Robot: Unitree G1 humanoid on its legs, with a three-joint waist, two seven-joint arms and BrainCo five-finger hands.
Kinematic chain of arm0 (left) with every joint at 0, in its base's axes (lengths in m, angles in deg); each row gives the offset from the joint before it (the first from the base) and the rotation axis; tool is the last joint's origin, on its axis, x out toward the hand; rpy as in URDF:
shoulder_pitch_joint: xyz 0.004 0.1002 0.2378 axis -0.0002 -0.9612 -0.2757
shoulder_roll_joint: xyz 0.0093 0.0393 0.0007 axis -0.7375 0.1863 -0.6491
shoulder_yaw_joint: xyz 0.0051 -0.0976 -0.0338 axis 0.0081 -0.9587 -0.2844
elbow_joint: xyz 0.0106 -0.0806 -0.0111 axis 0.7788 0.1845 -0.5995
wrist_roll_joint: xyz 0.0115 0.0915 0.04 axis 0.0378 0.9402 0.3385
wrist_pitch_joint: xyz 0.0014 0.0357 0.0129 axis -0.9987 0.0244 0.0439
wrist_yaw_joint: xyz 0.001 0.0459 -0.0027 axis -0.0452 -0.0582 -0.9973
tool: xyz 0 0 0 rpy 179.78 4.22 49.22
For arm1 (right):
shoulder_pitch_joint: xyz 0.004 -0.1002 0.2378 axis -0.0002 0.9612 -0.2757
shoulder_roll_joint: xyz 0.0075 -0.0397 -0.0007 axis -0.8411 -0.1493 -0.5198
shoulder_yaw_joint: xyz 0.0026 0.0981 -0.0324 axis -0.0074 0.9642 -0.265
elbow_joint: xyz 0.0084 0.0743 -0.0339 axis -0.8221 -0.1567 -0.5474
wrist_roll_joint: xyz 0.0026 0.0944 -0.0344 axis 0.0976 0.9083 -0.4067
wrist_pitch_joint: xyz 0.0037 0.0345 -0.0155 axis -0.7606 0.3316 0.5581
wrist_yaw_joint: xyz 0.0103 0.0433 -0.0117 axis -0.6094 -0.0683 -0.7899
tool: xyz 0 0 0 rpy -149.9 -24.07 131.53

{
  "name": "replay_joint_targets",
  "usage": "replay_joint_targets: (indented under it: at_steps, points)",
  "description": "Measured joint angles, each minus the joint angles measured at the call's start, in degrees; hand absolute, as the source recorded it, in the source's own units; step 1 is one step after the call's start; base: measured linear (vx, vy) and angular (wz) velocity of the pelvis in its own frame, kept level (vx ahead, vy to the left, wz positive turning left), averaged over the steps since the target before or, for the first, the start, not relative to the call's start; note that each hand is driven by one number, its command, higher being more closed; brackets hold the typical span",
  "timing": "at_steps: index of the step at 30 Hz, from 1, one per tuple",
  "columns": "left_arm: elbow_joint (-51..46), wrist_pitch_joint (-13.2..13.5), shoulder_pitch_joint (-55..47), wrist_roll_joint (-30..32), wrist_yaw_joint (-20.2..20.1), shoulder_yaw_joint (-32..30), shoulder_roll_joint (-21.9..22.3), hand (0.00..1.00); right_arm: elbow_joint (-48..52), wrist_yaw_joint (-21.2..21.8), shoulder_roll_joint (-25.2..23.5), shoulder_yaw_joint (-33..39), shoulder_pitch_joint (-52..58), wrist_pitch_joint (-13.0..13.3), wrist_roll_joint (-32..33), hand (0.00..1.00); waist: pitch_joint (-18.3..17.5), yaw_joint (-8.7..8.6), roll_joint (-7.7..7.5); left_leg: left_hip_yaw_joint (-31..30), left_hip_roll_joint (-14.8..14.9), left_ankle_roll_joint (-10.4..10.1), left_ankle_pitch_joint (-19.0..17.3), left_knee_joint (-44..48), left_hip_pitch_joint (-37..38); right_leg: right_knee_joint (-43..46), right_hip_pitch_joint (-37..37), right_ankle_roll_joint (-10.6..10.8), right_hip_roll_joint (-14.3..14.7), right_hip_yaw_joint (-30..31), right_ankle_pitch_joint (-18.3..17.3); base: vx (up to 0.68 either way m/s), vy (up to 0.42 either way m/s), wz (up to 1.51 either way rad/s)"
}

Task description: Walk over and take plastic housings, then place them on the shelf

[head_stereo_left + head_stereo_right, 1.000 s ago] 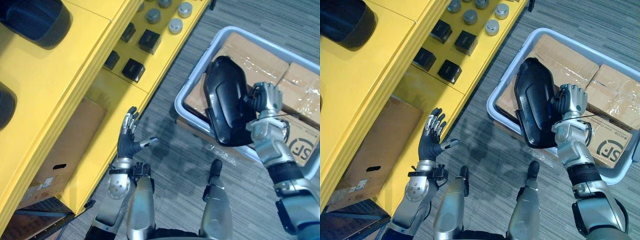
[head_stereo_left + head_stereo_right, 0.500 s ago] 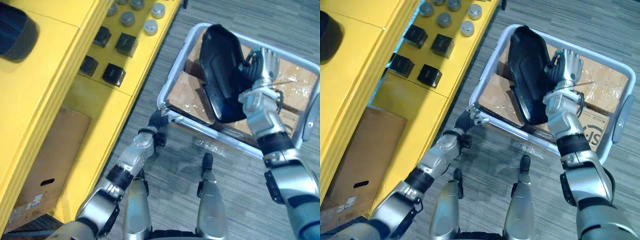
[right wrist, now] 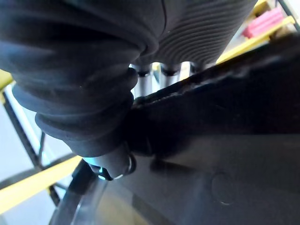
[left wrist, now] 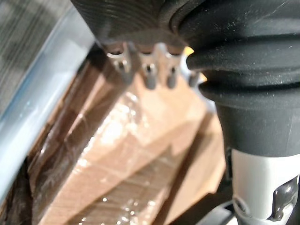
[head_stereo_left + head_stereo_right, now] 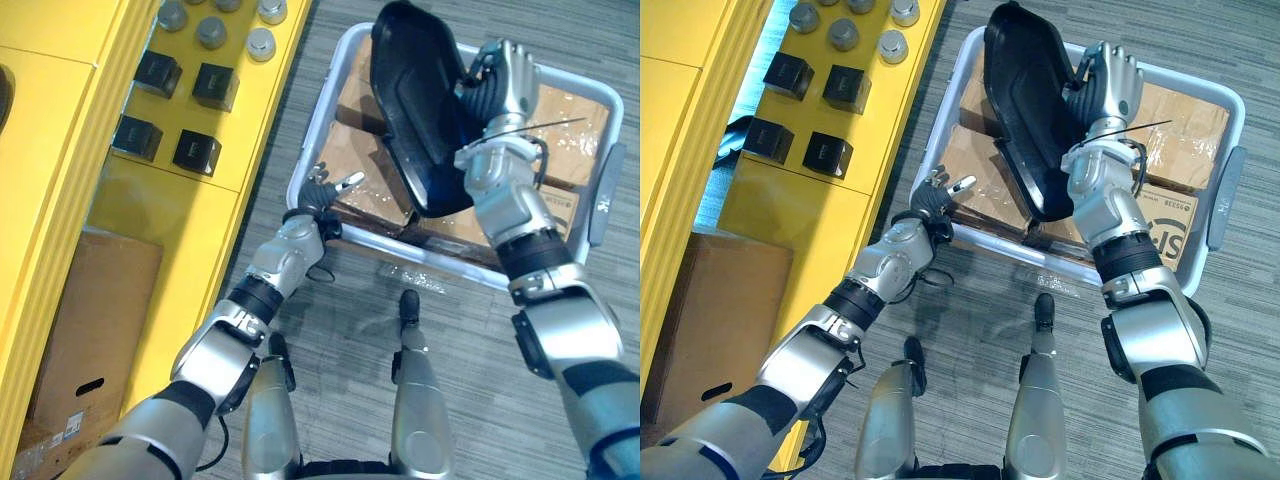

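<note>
R hand point(image 5: 500, 85) curled round a big black plastic housing point(image 5: 410, 100), held tilted over a pale grey plastic crate point(image 5: 308, 145) of taped cardboard boxes point(image 4: 140, 154) — L hand point(image 5: 322, 192) w/ fingers loosely spread at crate's near corner, by the yellow shelf point(image 5: 190, 200).

Boxes point(image 5: 565, 125) in bin point(image 5: 606, 195), right of shelf point(image 5: 190, 215).

The black plastic housing point(image 5: 415, 100) covers much of the cardboard boxes point(image 5: 565, 130) in the grey bin point(image 5: 312, 130). The yellow shelf point(image 5: 60, 150) runs off the left edge, its upper tier hiding part of the carton point(image 5: 90, 320) beneath.
</note>
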Motion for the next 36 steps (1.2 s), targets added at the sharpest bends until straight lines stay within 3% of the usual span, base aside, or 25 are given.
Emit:
replay_joint_targets:
  at_steps: [7,14,19,24,26,27,33,34,35,36]
  points:
    - [0.9,5.6,3.6,-2.8,1.5,-0.2,1.0,0.0,0.0,-1.9,-3.0,-1.9,-0.5,1.1,1.1,1.0,0.0,-0.98,-0.01,0.2,0.1,0.0,0.0,-0.1,0.0,-0.4,0.0,0.0,0.1,0.2,0.2,0.0,0.037,-0.02]
    - [0.8,10.2,4.2,-4.6,-1.3,-0.8,3.3,0.0,0.0,-4.0,-4.9,-3.5,-1.1,1.9,3.4,1.0,0.0,-1.35,-0.03,0.5,0.3,-0.1,-0.1,0.0,0.2,-1.0,0.2,0.0,0.4,0.5,0.6,0.0,0.021,-0.02]
    - [0.7,10.7,4.2,-4.1,-2.7,-0.8,4.4,0.0,0.1,-5.3,-6.8,-3.6,-1.1,3.6,4.8,1.0,0.1,-1.35,-0.18,0.9,0.4,-0.1,-0.1,-0.1,0.7,-1.1,0.4,0.0,0.5,1.0,0.6,-0.01,0.023,-0.03]
    - [0.8,8.5,4.2,-0.5,-1.9,0.3,4.4,0.0,1.7,-5.8,-7.7,-4.3,-1.2,3.9,4.9,1.0,0.1,-1.53,-0.66,1.3,0.7,-0.2,-0.4,-0.2,1.2,-2.8,1.4,0.0,0.9,1.3,1.5,-0.01,0.031,-0.06]
    - [0.9,8.5,4.2,-0.2,-1.5,0.6,4.4,0.0,2.9,-5.8,-8.3,-4.7,-1.4,4.0,4.9,1.0,0.1,-1.96,-1.54,1.5,0.8,-0.2,-0.4,-0.2,1.2,-3.2,1.4,0.0,0.9,1.4,1.7,-0.01,0.03,-0.04]
    - [1.1,8.5,4.2,-0.3,-1.3,0.6,4.4,1.0,3.0,-5.8,-9.3,-4.7,-1.4,4.0,4.9,1.0,0.0,-2.42,-2.34,1.6,0.8,-0.2,-0.4,-0.2,1.2,-3.6,1.5,-0.1,0.9,1.4,2.0,0.0,0.031,-0.02]
    - [3.8,9.0,4.0,-0.5,-1.3,0.6,4.4,1.0,3.5,-5.8,-9.5,-6.6,-1.4,4.0,4.9,1.0,0.0,-3.0,-2.62,1.9,0.9,-0.2,-0.5,-0.5,2.0,-4.7,2.4,0.0,1.0,1.5,2.4,0.0,0.028,-0.02]
    - [4.2,10.1,3.9,-0.6,-1.3,0.6,4.4,1.0,4.4,-5.8,-9.5,-6.8,-1.4,4.0,5.0,1.0,0.0,-3.15,-2.62,2.0,0.9,-0.2,-0.5,-0.6,2.1,-4.8,2.5,0.0,1.0,1.5,2.4,-0.01,0.031,-0.02]
    - [4.3,11.7,3.7,-1.9,-1.3,0.4,4.2,0.0,5.2,-6.1,-9.5,-6.8,-1.4,4.0,5.0,1.0,0.0,-3.27,-2.63,2.0,0.9,-0.2,-0.5,-0.6,2.1,-4.8,2.5,0.0,1.0,1.5,2.4,0.0,0.0,0.0]
    - [4.3,12.6,3.7,-2.4,-1.4,0.5,4.2,0.0,5.3,-6.2,-9.5,-6.8,-1.4,4.0,5.0,1.0,0.0,-3.3,-2.63,2.0,0.9,-0.2,-0.5,-0.6,2.1,-4.8,2.5,0.0,1.0,1.5,2.4,-0.02,0.032,0.0]
